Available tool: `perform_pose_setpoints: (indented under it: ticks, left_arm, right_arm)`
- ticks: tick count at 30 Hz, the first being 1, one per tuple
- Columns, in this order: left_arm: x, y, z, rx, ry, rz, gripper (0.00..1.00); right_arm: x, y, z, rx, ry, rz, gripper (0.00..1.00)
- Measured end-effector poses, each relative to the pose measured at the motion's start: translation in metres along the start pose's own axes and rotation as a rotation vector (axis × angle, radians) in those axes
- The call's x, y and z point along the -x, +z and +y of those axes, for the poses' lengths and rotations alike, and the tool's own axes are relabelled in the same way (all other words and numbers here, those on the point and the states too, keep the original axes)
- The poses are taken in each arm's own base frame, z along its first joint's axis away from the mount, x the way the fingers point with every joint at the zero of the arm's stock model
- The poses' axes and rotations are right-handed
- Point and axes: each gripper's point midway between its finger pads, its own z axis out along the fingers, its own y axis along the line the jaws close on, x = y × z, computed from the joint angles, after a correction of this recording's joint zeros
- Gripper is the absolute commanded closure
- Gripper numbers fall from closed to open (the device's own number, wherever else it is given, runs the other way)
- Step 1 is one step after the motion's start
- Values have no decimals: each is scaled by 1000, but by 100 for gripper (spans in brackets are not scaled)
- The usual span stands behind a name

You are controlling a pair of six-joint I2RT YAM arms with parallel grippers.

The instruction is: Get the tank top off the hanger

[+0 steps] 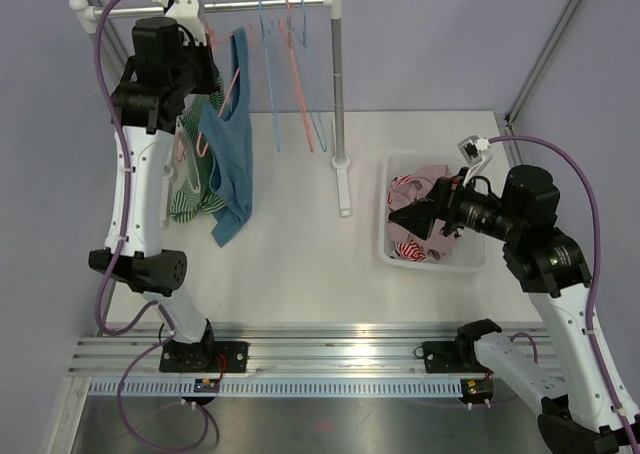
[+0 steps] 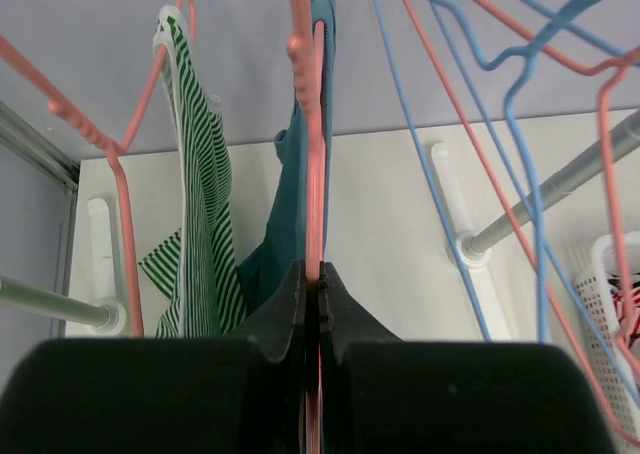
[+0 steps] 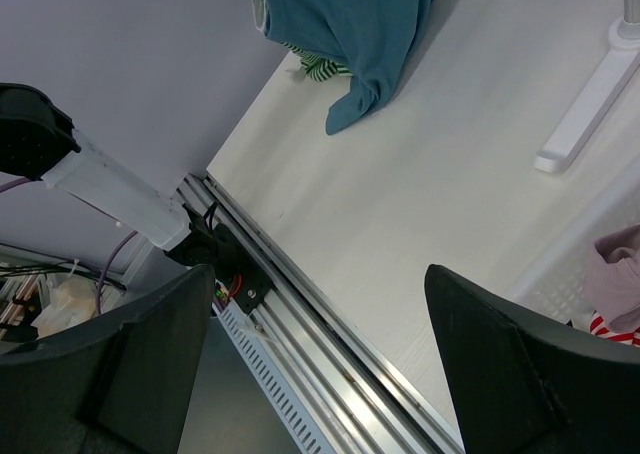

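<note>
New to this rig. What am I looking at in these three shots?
A left arm and a right arm are bolted at a table's near edge. One picture looks down from above; the other two come from cameras on each wrist. The left gripper is shut on a pink hanger on the rack, which seems to carry the teal tank top. A green striped garment hangs beside it. The right gripper is open, holding nothing, above a basket of clothes.

green-striped garment (image 1: 190,202) on rack (image 1: 339,84); blue hangers (image 1: 268,74); white basket (image 1: 430,265) holding clothes (image 1: 420,189)
</note>
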Motion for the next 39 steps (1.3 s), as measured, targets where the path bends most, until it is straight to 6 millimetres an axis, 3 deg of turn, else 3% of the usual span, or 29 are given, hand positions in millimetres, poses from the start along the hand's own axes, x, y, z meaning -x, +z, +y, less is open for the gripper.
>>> perform_pose_setpoints:
  ticks: [10,14,18,23,29,31,34,37,39]
  left_arm:
    - [36,-68,-17,-55,-67,-124,100]
    - [33,-105,-31,-105,-112,-143,100]
    - [5,-147,-45,-162,-139,-127,100]
    - [-60,-194,-50,-213,-179,-95,100]
    - [-137,-232,-47,-227,-226,-56,100]
    - [-157,-238,-46,-229,-228,-34,100]
    - [-184,-242,-53,-273,-230,23,100]
    - [-213,-241,-70,-379,-240,106,100]
    - [-230,-243,-82,-453,-250,158,100]
  right_arm:
    - [11,2,5,24,-16,-39,1]
    - [16,7,5,42,-10,-70,1]
    - [14,19,-3,59,41,-93,1]
    - [-3,46,-27,75,127,-74,1]
    - [-36,78,-47,135,218,0,1]
    - [-51,86,-42,152,210,37,0]
    - [-73,102,-17,186,139,87,0]
    - [-96,115,12,229,64,119,5]
    - [-102,122,20,229,34,105,7]
